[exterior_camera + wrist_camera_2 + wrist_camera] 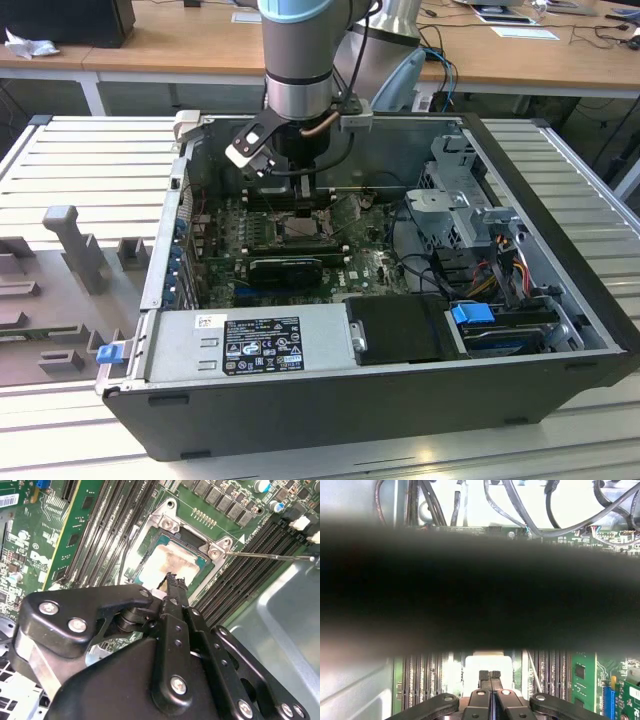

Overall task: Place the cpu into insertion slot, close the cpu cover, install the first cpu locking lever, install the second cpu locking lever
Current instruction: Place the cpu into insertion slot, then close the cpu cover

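though the gripper [172,580] is closed on nothing, the cpu [165,560] is seen seated in the insertion slot [192,538] just past its fingertips. memory slots [107,530] are ranged on either side.

We take this for a robotics lab or workshop — an opened computer case [380,400] sits on a ribbed metal surface [90,170] under a robot arm [298,60], with grey moulded fixtures [75,245] alongside and long wooden surfaces [180,40] strewn with cables [445,45] behind.
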